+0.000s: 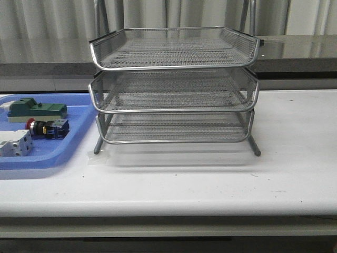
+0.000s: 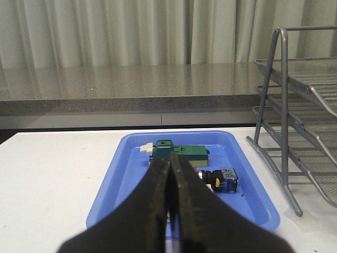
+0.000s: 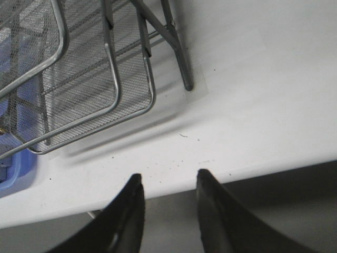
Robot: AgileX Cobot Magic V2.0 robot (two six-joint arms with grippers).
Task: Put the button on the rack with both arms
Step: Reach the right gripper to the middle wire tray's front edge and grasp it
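Observation:
The button [image 1: 46,127] lies on its side in the blue tray [image 1: 76,138] at the table's left, red head to the left. In the left wrist view the button [image 2: 224,179] shows partly behind the fingers. The silver wire-mesh rack [image 1: 174,84] stands mid-table with three trays. It also shows in the left wrist view [image 2: 295,121] and the right wrist view [image 3: 79,79]. My left gripper [image 2: 169,161] is shut and empty, in front of the tray. My right gripper [image 3: 167,182] is open and empty over the table's front edge, near the rack's foot [image 3: 185,79]. Neither arm shows in the front view.
The blue tray also holds a green-topped block [image 1: 38,109] and a white terminal block [image 1: 15,143]. The green block also shows in the left wrist view [image 2: 179,151]. A grey counter ledge [image 1: 295,52] and curtains run behind the table.

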